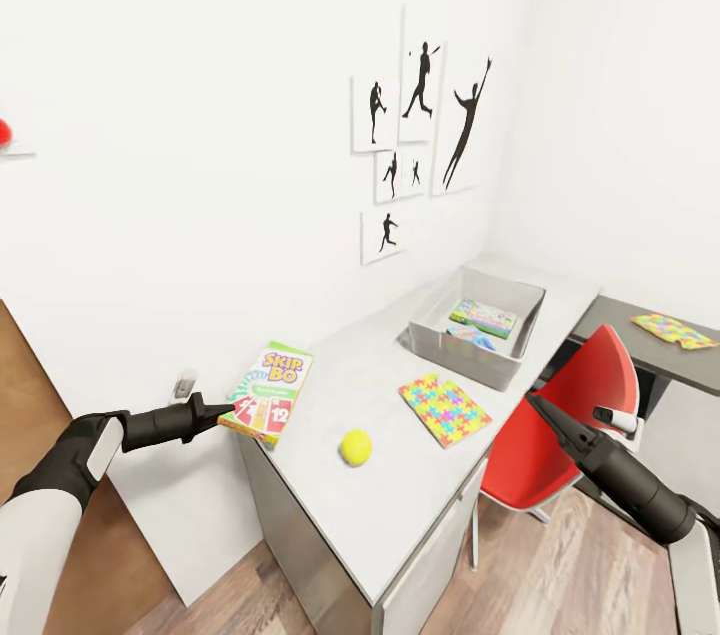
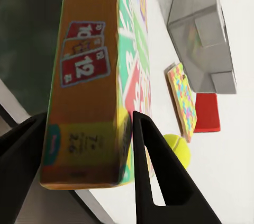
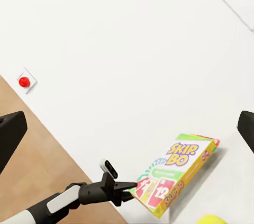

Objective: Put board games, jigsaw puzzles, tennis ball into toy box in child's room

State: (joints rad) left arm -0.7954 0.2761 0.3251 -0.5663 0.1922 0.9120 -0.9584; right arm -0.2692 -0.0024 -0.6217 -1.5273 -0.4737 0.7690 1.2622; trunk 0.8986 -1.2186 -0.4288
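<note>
The left gripper has its two black fingers pinching the bottom end of the SKIP-BO box. One finger is on each flat side of the box, as the left wrist view shows up close. The box is tilted, and it sits over the near left end of the table, by the white wall. The right gripper is in the air just off the table's front edge, in front of the red chair. In the right wrist view its two finger tips are far apart at the sides of the picture, so its fingers are spread and hold nothing. The tennis ball lies on the table, close to the box and a bit nearer the front edge. One jigsaw puzzle lies flat on the table between the ball and the toy box. The toy box stands farther back on the table, near the corner of the room. Inside it lie a green-edged game box and a small blue box. A second jigsaw puzzle lies on the dark side part of the table, past the chair. Black sports pictures hang on the wall above the table.
</note>
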